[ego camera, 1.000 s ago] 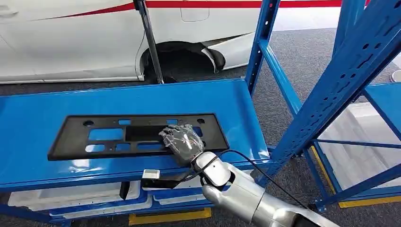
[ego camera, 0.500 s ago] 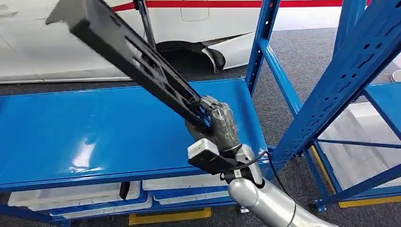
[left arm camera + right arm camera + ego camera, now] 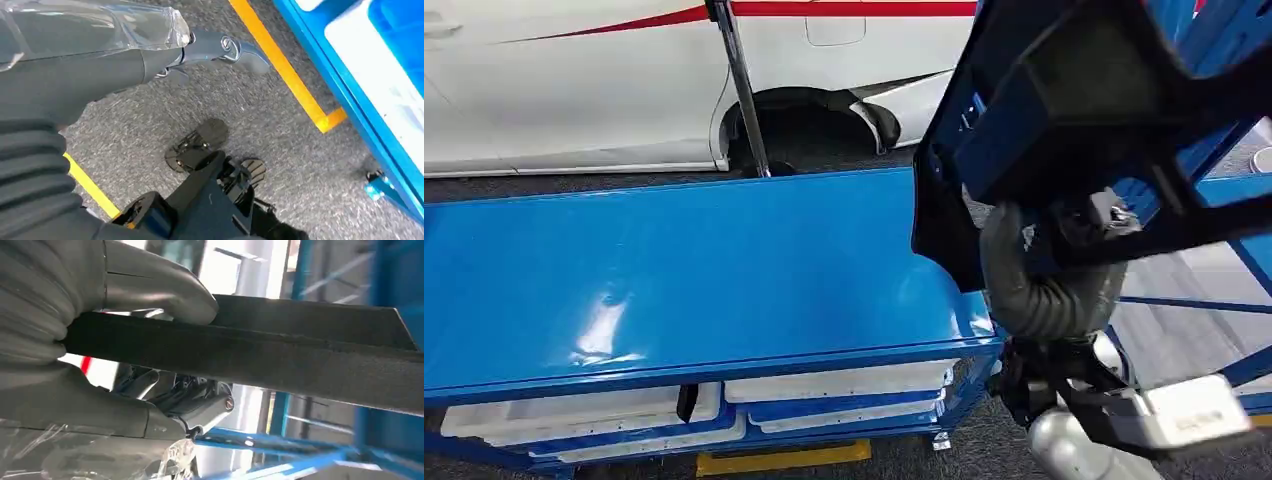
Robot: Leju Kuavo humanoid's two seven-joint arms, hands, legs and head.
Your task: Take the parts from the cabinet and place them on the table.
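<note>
Where the right arm rises past the right end of the glossy blue metal shelf [image 3: 674,270], the right hand [image 3: 1064,225] is clamped on the flat black plastic panel with rectangular cut-outs [image 3: 1044,110], which is lifted clear of the shelf and fills the upper right of the head view, close to the camera and tilted on edge. In the right wrist view the same panel [image 3: 280,355] runs as a long dark matte bar with a slightly rough edge; the thick grey thumb [image 3: 160,290] presses on one face and the darker fingers [image 3: 150,382] curl under the other, so the panel passes through the hand [image 3: 75,340] and extends well beyond it. A grey ribbed cover [image 3: 1044,290] wraps the wrist below the hand, and a white-and-black camera block [image 3: 1174,415] sits on the silver arm under it.

The shelf top is smooth and reflective, with a bright glare near its front edge. Beneath that front edge lie white foam trays [image 3: 834,385]. Perforated blue steel uprights [image 3: 1169,150] stand off the shelf's right end. Behind the back edge is a white car body with a red stripe [image 3: 574,80] and a dark wheel arch.

The left hand [image 3: 100,55], grey and partly wrapped in clear film, hangs over speckled grey carpet [image 3: 310,170] crossed by yellow tape [image 3: 285,65]; it is open, its fingers stretched out.
</note>
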